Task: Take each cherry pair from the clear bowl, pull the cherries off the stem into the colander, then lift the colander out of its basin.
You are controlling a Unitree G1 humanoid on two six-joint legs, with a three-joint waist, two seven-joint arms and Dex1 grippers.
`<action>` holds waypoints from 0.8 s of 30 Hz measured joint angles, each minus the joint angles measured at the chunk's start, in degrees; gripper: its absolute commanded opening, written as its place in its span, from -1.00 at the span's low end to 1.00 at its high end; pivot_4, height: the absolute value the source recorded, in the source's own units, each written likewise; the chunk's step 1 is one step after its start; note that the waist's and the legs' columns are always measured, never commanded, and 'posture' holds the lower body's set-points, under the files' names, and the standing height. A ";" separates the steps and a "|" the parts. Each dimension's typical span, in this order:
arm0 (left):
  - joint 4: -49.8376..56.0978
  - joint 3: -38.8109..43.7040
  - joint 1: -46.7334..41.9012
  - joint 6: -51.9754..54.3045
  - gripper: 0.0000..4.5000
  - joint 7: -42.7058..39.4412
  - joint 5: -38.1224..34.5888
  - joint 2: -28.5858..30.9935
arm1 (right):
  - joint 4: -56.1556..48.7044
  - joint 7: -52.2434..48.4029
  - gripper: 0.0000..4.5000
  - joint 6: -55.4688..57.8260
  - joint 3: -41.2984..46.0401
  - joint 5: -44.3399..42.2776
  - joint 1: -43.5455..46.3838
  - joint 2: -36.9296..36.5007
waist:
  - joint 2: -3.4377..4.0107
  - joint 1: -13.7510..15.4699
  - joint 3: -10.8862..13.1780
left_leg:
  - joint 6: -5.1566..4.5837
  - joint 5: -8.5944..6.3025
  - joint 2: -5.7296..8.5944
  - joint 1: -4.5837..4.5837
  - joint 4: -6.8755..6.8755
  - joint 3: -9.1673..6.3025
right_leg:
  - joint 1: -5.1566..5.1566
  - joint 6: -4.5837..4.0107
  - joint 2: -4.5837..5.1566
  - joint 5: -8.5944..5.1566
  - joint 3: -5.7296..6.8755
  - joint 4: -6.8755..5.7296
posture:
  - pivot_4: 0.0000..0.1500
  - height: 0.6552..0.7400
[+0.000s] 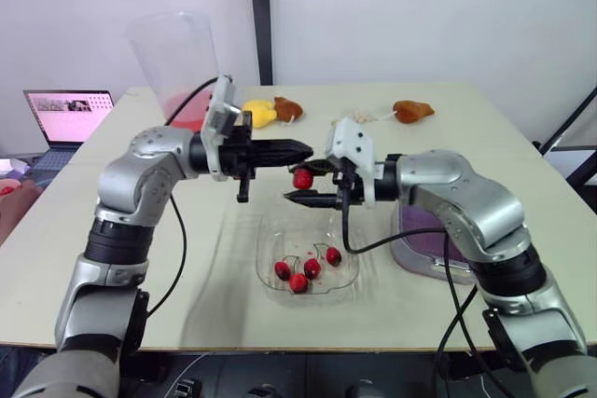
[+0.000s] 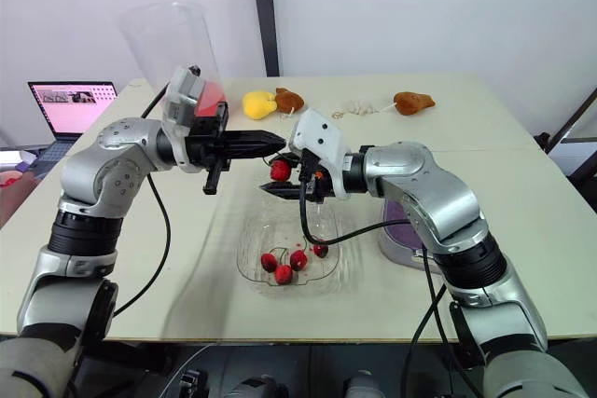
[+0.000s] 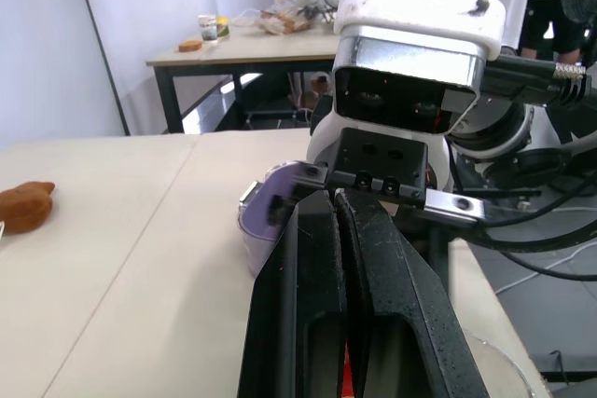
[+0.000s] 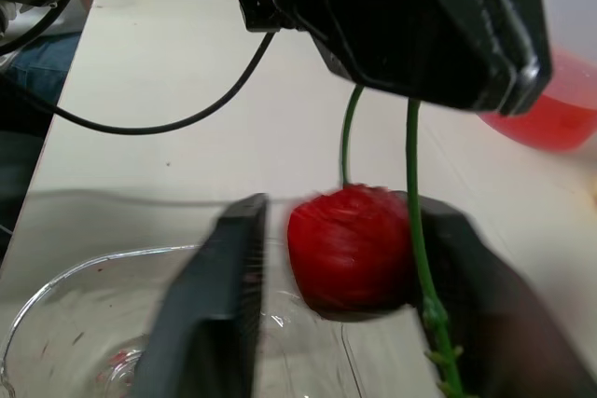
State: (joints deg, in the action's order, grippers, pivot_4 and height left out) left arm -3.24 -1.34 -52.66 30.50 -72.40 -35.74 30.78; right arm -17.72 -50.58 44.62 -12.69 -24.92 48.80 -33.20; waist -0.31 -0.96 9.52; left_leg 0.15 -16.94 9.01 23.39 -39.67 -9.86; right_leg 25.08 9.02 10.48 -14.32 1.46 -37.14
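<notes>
The task is early to midway, by my reading. Directly above the clear bowl (image 1: 270, 249) the left gripper (image 1: 303, 148) is clenched on a green stem (image 4: 347, 137). A red cherry (image 2: 279, 171) hangs from it between the fingers of the right gripper (image 1: 300, 182), which are spread around the fruit with a sliver of gap on one side, not yet clamped. A second stem strand runs down beside that cherry. Four cherries (image 1: 298, 282) lie in the bowl, so more pairs are left to strip. To the robot's right of the bowl sits the purple colander (image 1: 420, 235) in its basin (image 1: 424, 267), half hidden by the right arm; whether it holds any fruit I cannot tell, and lifting it out is not yet done. Everything rests on a pale table (image 1: 224, 277). Beyond the bowl lie yellow and brown toys (image 1: 263, 113), and a tall clear container (image 1: 177, 62) stands to its far left. A laptop (image 1: 67, 114) sits farther left, and a white wall stands behind.
</notes>
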 measured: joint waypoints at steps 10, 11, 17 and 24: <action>0.04 0.02 0.11 -0.03 -1.00 -0.13 0.02 0.01 | 0.00 -0.04 -0.06 1.58 1.52 -2.35 -0.05 0.09 | 0.00 0.01 0.00 | 0.00 0.00 0.00 0.00 0.00 0.00 | 0.00 0.00 0.00 0.00 0.00 0.01 | 1.00 1.00; 0.04 0.02 0.11 -0.04 -1.00 -0.17 0.03 0.01 | 0.03 -0.04 -0.06 1.87 1.94 -2.67 -0.05 0.20 | 0.00 0.01 0.00 | 0.00 0.00 0.00 0.00 0.00 0.00 | 0.00 0.00 0.00 0.00 0.00 0.01 | 1.00 1.00; 0.01 0.03 0.11 -0.07 -1.00 -0.16 0.06 0.01 | 0.19 -0.05 -0.06 3.02 2.38 -3.46 -0.04 0.21 | 0.00 0.00 0.00 | 0.00 0.00 0.00 0.00 0.00 0.00 | 0.00 0.00 0.00 0.00 0.00 0.00 | 1.00 1.00; 0.02 0.07 0.11 -0.07 -1.00 -0.02 0.06 0.01 | 0.19 0.03 -0.06 3.30 2.38 -3.49 -0.05 0.17 | 0.00 0.00 0.00 | 0.00 0.00 0.00 0.00 0.00 0.00 | 0.00 0.00 0.00 0.00 0.00 0.00 | 1.00 1.00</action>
State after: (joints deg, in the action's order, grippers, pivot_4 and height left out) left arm -3.22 -1.27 -52.55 30.43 -72.43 -35.68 30.79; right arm -17.53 -50.55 47.92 -10.31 -28.41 48.75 -33.02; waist -0.31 -0.96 9.52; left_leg 0.15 -16.94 9.01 23.39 -39.67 -9.86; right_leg 25.08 9.02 10.48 -14.32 1.46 -37.14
